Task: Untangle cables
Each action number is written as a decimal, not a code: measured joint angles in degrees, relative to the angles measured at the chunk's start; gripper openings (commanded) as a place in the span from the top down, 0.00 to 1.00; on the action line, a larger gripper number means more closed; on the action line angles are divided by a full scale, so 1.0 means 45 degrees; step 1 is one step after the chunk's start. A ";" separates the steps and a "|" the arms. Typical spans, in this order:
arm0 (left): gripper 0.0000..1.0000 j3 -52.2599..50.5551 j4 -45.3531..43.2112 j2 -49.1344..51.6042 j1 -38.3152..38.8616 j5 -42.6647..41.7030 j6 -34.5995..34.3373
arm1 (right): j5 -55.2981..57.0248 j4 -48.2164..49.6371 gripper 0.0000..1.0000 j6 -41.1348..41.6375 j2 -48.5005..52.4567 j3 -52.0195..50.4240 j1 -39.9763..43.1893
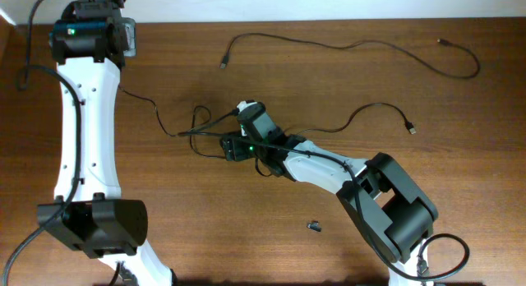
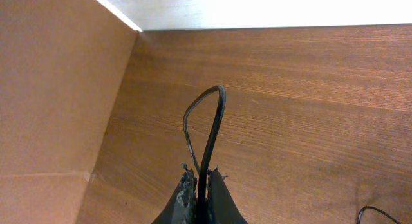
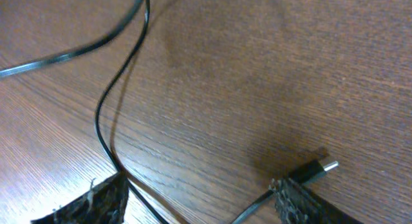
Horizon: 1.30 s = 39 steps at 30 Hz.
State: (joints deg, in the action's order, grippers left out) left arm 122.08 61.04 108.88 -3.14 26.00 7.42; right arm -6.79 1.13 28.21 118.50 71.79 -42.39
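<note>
On the left, we are pinching a loop of one of the cables between the closed fingers of the left gripper, above the wooden table. At the middle, where the cords are crossing, we are keeping the right gripper spread wide and gripping nothing, with one cord running past one finger and a plug lying just beside the other. Further right, a long cable is trailing loose.
</note>
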 measured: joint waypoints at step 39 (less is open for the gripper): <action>1.00 -0.0359 -0.0505 0.1001 -0.2074 -0.3070 -0.0233 | 0.4760 -0.0520 0.32 0.3065 0.1336 0.1171 -0.1268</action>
State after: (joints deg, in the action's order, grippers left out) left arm 120.46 58.76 113.38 -12.47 12.19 6.37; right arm 14.63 -1.21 42.00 124.51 77.06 -48.10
